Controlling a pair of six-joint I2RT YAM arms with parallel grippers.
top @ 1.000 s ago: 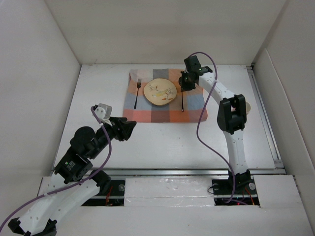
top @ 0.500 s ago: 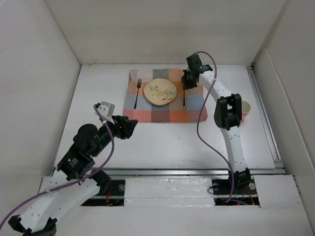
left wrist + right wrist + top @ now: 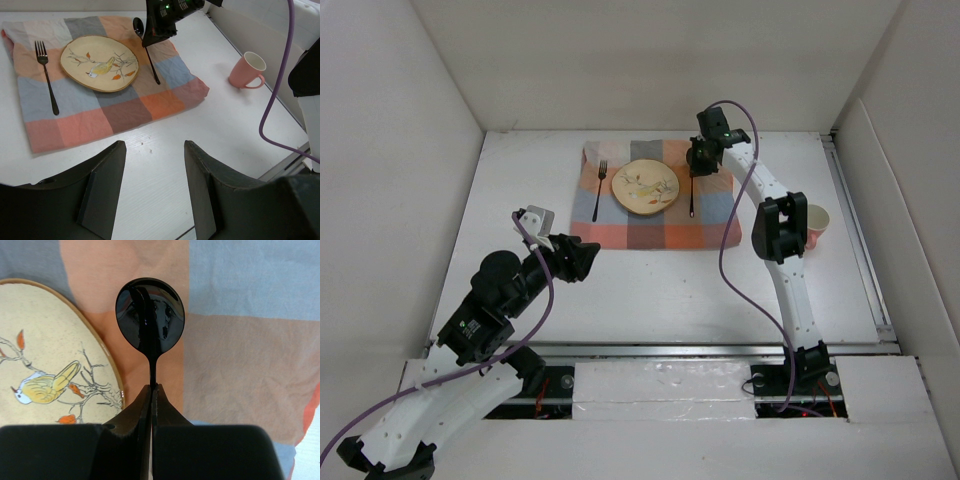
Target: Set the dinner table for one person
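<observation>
The table (image 3: pixel 650 280) spreads beneath the right gripper (image 3: pixel 151 390) and the left gripper (image 3: pixel 154 150). The cloth (image 3: pixel 655 232) lies under the right gripper and just ahead of the left gripper, which hangs over bare tabletop, its 2 fingers wide apart with nothing between them. The plate (image 3: pixel 45 355) sits just left of the right gripper; the mug (image 3: pixel 242 74) stands well to its right, off the cloth. The right gripper is pinched tight on the spoon (image 3: pixel 150 315) at its neck, bowl pointing ahead. The fork (image 3: pixel 48 82) lies farther left, past the plate.
</observation>
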